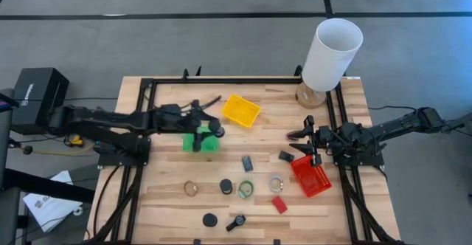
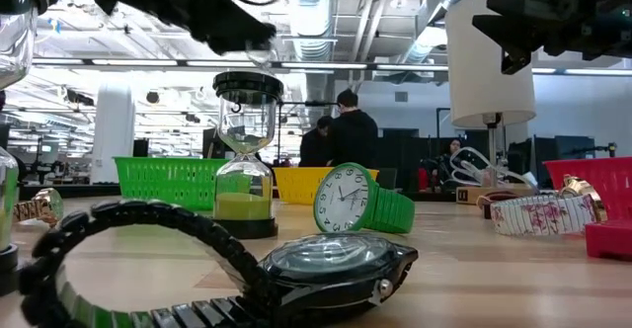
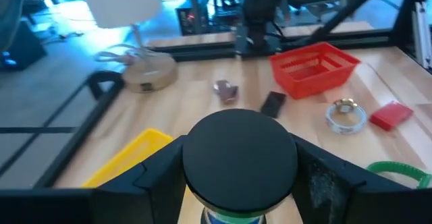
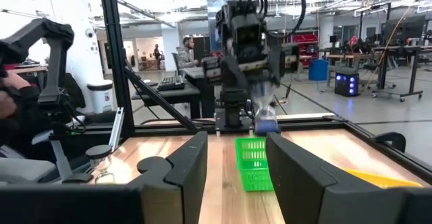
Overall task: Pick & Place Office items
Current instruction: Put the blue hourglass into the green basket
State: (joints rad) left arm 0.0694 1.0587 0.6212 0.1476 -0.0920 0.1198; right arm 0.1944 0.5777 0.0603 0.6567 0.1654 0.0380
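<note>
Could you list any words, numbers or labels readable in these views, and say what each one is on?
None can be quoted with confidence.
Green watch: the dial carries numerals, too small to read.
Black box beside the table: a pale logo along its edge, too small to read.
Papers on the floor: print, unreadable.
Black watch: dial seen edge-on, nothing legible.
</note>
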